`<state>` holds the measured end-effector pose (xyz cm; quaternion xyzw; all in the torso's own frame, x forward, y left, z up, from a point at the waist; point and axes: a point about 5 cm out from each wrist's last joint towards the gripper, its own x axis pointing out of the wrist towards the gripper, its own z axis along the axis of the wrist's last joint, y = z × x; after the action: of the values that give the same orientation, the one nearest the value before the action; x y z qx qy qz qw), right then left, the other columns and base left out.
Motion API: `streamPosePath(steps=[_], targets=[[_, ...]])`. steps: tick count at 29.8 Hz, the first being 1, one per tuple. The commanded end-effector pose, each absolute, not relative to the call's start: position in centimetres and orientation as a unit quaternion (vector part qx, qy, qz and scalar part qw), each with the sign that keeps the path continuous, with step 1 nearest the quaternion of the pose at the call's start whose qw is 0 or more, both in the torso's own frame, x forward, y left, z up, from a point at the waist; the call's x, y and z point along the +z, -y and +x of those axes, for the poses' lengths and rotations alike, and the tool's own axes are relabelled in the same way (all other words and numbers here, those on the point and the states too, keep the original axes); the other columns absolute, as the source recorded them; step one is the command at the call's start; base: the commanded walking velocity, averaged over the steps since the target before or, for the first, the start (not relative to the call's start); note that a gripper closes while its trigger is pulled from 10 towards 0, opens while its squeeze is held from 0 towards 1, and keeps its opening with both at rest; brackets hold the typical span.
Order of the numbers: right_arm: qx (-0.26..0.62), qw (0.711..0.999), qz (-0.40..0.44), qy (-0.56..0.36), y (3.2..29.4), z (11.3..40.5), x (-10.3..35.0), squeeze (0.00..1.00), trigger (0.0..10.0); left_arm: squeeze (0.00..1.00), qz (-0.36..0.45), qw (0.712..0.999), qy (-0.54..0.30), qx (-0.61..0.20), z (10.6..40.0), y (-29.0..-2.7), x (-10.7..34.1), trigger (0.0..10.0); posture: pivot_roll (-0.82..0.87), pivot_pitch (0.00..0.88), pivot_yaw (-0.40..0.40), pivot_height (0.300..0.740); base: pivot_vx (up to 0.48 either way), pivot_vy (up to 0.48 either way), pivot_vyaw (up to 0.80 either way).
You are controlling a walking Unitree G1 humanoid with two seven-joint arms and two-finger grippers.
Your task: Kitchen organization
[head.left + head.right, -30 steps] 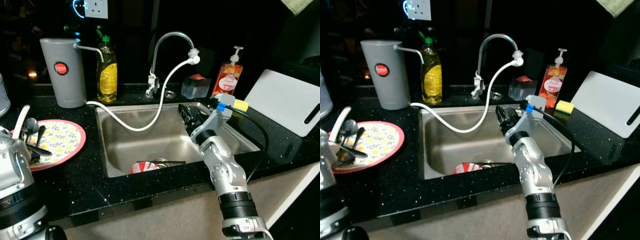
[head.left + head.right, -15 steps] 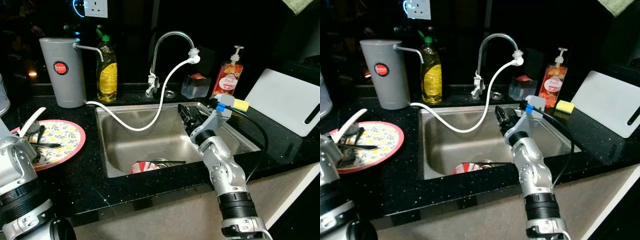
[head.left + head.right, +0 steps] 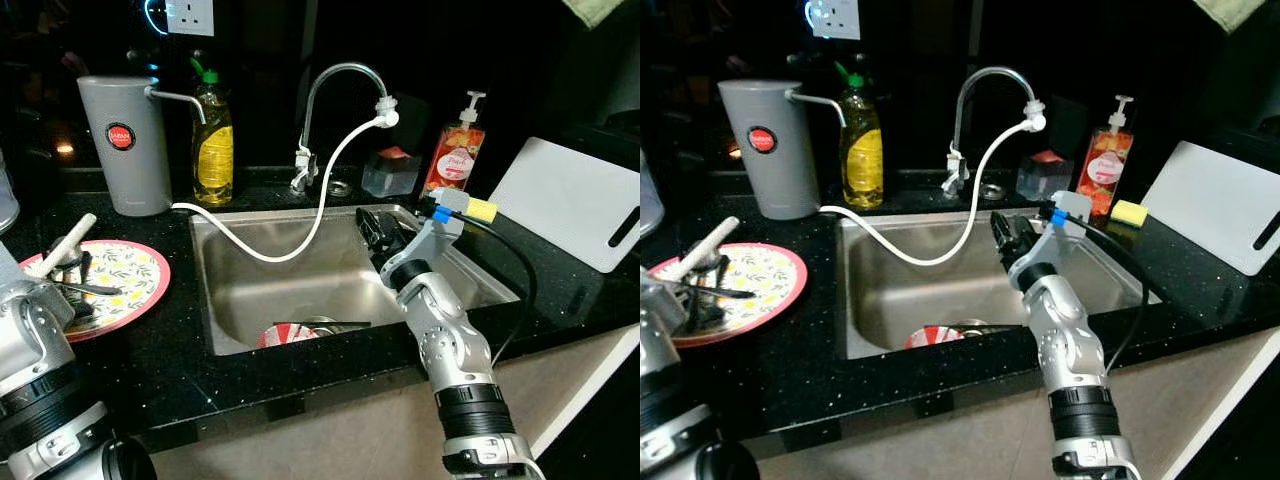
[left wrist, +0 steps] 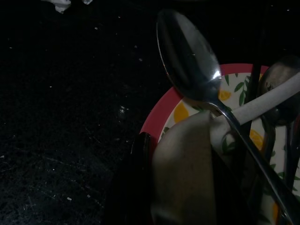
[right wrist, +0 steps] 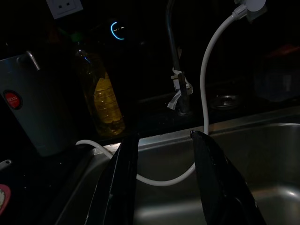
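A: Start with the right gripper (image 5: 164, 187). What do you see?

B: It hangs over the right half of the steel sink (image 3: 250, 300), black fingers (image 5: 119, 187) spread well apart and nothing between them. Beyond the gap runs the white hose (image 5: 206, 93) that loops from the tap (image 3: 335, 80) down into the basin.

A: And the left gripper (image 4: 159, 187)?

B: It sits low at the near left edge of the patterned plate (image 3: 135, 285) on the black counter (image 3: 170, 370). The wrist view is very dark. One black finger (image 4: 136, 187) lies at the red rim, and a pale flat piece is pressed beside it. I cannot tell whether the fingers are closed on anything.

A: Where is the cutlery against that claw?

B: Right at it. A metal spoon (image 4: 192, 65) crosses just above the finger with its bowl out past the plate's rim, and a white handle (image 3: 65, 240) slants up from the pile of dark utensils on the plate's left side.

A: Further out?

B: In the sink's near end lies a red-and-white dish (image 3: 290, 333) with a dark utensil across it, well apart from either gripper. Behind the sink stand a grey canister (image 3: 125, 140), a yellow soap bottle (image 3: 213, 140) and a red pump bottle (image 3: 455, 150). A white cutting board (image 3: 570, 205) leans at far right, with a yellow sponge (image 3: 482, 209) near it.
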<state>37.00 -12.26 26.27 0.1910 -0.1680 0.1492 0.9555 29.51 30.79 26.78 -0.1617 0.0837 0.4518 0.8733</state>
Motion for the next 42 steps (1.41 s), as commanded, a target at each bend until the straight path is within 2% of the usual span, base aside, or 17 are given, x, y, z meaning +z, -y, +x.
streamPosePath(steps=[1, 5, 6, 7, 11, 16, 18, 19, 20, 21, 25, 30, 32, 40, 42], targets=[[0.142, 0.956, 0.196, 0.164, 12.7, 37.0, 26.0, 0.0, 10.0, 0.0, -0.166, 0.871, -0.103, 0.451, 29.6, -30.7, 25.8, 0.0, 0.11, 0.028, -0.087, 0.74, 0.0, 0.0, 0.0], [0.141, 0.956, 0.197, 0.165, 12.7, 37.0, 26.1, 0.0, 10.0, 0.0, -0.178, 0.876, -0.08, 0.441, 29.8, -30.5, 26.4, 0.0, 0.11, 0.03, -0.087, 0.74, 0.0, 0.0, 0.0], [0.14, 0.956, 0.197, 0.165, 12.8, 37.0, 26.1, 0.0, 10.0, 0.0, -0.179, 0.88, -0.063, 0.435, 30.0, -30.4, 27.0, 2.2, 0.11, 0.03, -0.088, 0.74, 0.0, 0.0, 0.0], [0.14, 0.956, 0.197, 0.165, 12.8, 37.1, 26.1, 0.0, 10.0, 0.0, -0.173, 0.887, -0.035, 0.427, 30.1, -30.1, 28.0, 10.0, 0.11, 0.03, -0.088, 0.74, 0.0, 0.0, 0.0], [0.141, 0.956, 0.198, 0.167, 12.8, 37.0, 26.2, 0.0, 10.0, 0.0, -0.158, 0.896, 0.03, 0.414, 30.1, -29.7, 30.0, 10.0, 0.11, 0.029, -0.087, 0.74, 0.0, 0.0, 0.0], [0.141, 0.955, 0.199, 0.17, 12.8, 37.0, 26.3, 0.0, 10.0, 0.0, -0.143, 0.9, 0.063, 0.407, 30.0, -29.5, 31.2, 10.0, 0.1, 0.031, -0.087, 0.74, 0.0, 0.0, 0.0], [0.141, 0.954, 0.2, 0.171, 12.8, 37.0, 26.4, 0.0, 10.0, 0.0, -0.094, 0.903, 0.071, 0.413, 29.9, -29.4, 31.8, 10.0, 0.11, 0.03, -0.087, 0.74, 0.0, 0.0, 0.0], [0.141, 0.954, 0.2, 0.171, 12.8, 37.0, 26.4, 0.0, 10.0, 0.0, -0.094, 0.903, 0.071, 0.413, 29.9, -29.4, 31.8, 10.0, 0.11, 0.03, -0.087, 0.74, 0.0, 0.0, 0.0], [0.141, 0.954, 0.201, 0.172, 12.8, 37.0, 26.4, 0.0, 10.0, 0.0, -0.061, 0.902, 0.063, 0.422, 29.9, -29.5, 31.7, 10.0, 0.11, 0.03, -0.086, 0.74, 0.0, 0.0, 0.0], [0.14, 0.954, 0.202, 0.172, 12.8, 37.0, 26.4, 0.0, 10.0, 0.0, 0.008, 0.905, 0.051, 0.422, 30.1, -29.5, 31.4, 10.0, 0.11, 0.03, -0.086, 0.74, 0.0, 0.0, 0.0], [0.14, 0.954, 0.203, 0.172, 12.8, 37.0, 26.4, 0.0, 10.0, 0.0, 0.024, 0.903, 0.074, 0.422, 30.0, -29.5, 32.0, 10.0, 0.11, 0.03, -0.085, 0.74, 0.0, 0.0, 0.0], [0.14, 0.953, 0.205, 0.171, 12.8, 37.0, 26.4, 0.0, 10.0, 0.0, 0.069, 0.89, 0.16, 0.421, 29.5, -29.6, 35.2, 10.0, 0.11, 0.029, -0.086, 0.74, 0.0, 0.0, 0.0], [0.14, 0.953, 0.206, 0.172, 12.8, 37.0, 26.4, 0.0, 10.0, 0.0, 0.11, 0.87, 0.205, 0.434, 28.9, -29.8, 37.1, 10.0, 0.11, 0.028, -0.085, 0.74, 0.0, 0.0, 0.0], [0.14, 0.953, 0.208, 0.171, 12.8, 37.0, 26.3, 0.0, 10.0, 0.0, 0.121, 0.872, 0.217, 0.422, 28.8, -29.8, 37.8, 10.0, 0.11, 0.029, -0.084, 0.74, 0.0, 0.0, 0.0], [0.14, 0.953, 0.208, 0.171, 12.8, 37.0, 26.3, 0.0, 10.0, 0.0, 0.097, 0.89, 0.225, 0.384, 29.1, -29.2, 37.7, 10.0, 0.11, 0.029, -0.084, 0.74, 0.0, 0.0, 0.0]])
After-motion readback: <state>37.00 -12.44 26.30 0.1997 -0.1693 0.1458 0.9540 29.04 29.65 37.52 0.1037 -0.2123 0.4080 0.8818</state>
